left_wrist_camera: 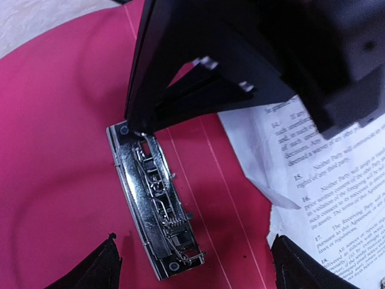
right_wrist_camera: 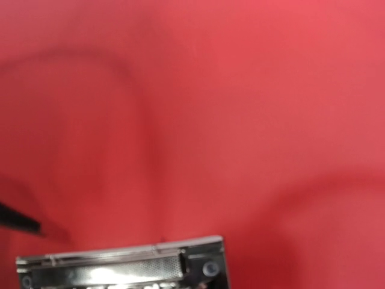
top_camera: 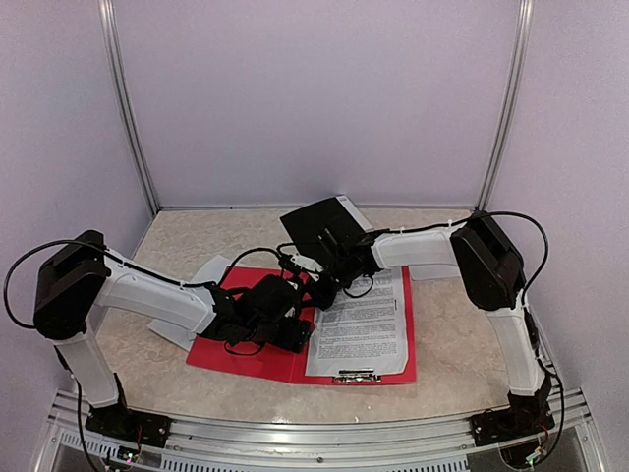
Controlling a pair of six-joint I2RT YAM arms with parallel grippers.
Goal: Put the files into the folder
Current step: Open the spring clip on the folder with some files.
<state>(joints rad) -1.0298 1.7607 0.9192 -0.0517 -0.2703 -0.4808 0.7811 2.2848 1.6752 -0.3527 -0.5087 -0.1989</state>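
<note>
Overhead view: a beige marbled table carries an open red folder. Its long side runs left to right.

Just behind the folder lies a black board. A printed file rests on the folder's right half, its long axis running front to back and slightly tilted. More white files stick out past the folder's left edge, under the left arm. A second clip sits at the folder's near edge.

Both arms meet over the folder's middle and hide it from above.

The left wrist view shows what is hidden there. A metal clip lies beside the folder's fold. The left pincer is spread wide, gripping nothing. The right pincer is closed, with its tip on the clip's end.

The right wrist view is a blurred close-up of the red folder and the clip's edge.
</note>
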